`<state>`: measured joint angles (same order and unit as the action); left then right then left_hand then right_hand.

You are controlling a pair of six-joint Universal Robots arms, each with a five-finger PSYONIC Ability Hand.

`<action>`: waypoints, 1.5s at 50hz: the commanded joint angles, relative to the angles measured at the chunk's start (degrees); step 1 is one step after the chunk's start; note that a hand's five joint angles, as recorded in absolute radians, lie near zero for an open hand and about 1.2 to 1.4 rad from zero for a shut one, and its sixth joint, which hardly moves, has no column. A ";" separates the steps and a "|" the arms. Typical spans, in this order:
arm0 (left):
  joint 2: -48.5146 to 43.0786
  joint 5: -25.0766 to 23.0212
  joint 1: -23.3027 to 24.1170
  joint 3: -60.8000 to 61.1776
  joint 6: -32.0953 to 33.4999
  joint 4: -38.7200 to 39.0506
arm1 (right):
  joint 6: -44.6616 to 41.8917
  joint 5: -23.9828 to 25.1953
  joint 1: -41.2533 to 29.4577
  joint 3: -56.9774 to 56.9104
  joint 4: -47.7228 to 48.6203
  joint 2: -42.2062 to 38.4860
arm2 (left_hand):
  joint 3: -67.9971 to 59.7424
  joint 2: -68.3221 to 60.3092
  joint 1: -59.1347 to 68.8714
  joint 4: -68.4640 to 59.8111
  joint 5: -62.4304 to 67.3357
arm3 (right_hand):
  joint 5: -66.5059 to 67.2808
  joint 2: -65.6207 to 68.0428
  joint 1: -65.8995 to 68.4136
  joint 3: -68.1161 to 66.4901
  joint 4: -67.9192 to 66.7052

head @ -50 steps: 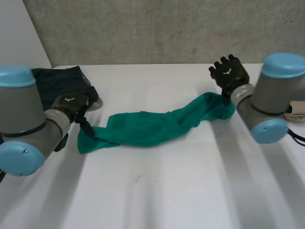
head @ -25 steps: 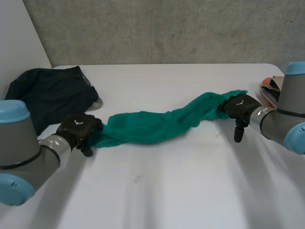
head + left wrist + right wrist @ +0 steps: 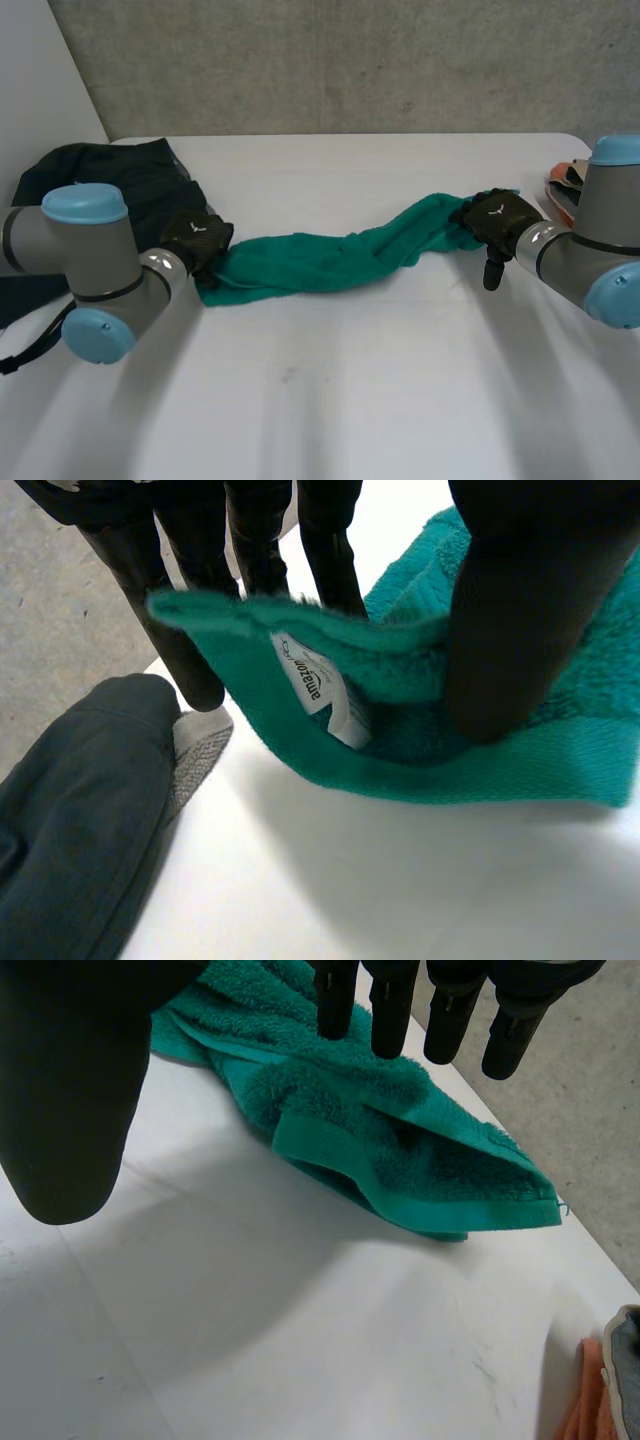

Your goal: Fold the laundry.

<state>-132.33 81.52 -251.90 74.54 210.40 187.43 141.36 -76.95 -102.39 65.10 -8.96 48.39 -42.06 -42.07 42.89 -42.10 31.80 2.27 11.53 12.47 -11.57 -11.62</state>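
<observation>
Towel (image 3: pixel 310 262): green terry cloth, fuzzy looped pile, matt; flatter woven hem band (image 3: pixel 340 1168) along its end. Label (image 3: pixel 322 688) sewn at towel edge: white, smooth woven fabric w/ printed txt. Table (image 3: pixel 350 400): white, smooth, matt, a few faint scuffs. Dark garment (image 3: pixel 100 175): fine smooth cloth, no pile, matt; grey patch (image 3: pixel 195 760) next to it looks knitted, coarser. Left hand (image 3: pixel 195 240) & right hand (image 3: pixel 497 218): black, smooth, hard-looking, dull sheen. Arm joints (image 3: pixel 60 248) grey, matt; caps (image 3: pixel 85 203) light blue, smooth, slight gloss. Wall (image 3: pixel 350 60): bare concrete, rough, mottled. Orange cloth (image 3: pixel 585 1410) at table edge: soft, matt.
</observation>
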 commanded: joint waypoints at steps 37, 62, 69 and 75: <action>36.62 -0.31 5.54 1.57 -17.22 -23.52 | 15.00 -3.02 -3.34 -4.19 1.05 -4.01 | -37.94 -37.93 37.11 -37.90 38.20 | 14.71 15.45 14.51 -15.41 -15.36; 37.06 0.04 5.10 1.66 -17.57 -23.52 | -2.75 2.07 -2.46 -21.85 2.11 -16.66 | -37.94 -37.93 37.11 -37.90 38.20 | 24.81 25.55 24.61 -25.50 -25.45; 37.14 0.13 4.75 2.27 -17.48 -23.52 | -3.28 2.16 -3.16 -25.81 7.02 -20.36 | -37.94 -37.93 37.11 -37.90 38.20 | 64.90 65.64 64.70 -65.60 -65.55; 38.72 0.83 3.26 2.54 -17.31 -23.52 | -3.11 1.98 -2.64 -22.05 6.77 -13.18 | -37.94 -37.93 37.11 -37.90 38.20 | 67.73 68.47 67.53 -68.43 -68.38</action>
<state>-94.93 81.70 -247.25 76.81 192.94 163.88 137.93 -74.97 -105.50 39.84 -2.47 29.01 -68.13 -68.27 65.16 -68.80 56.04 56.52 66.99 64.50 -67.14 -67.54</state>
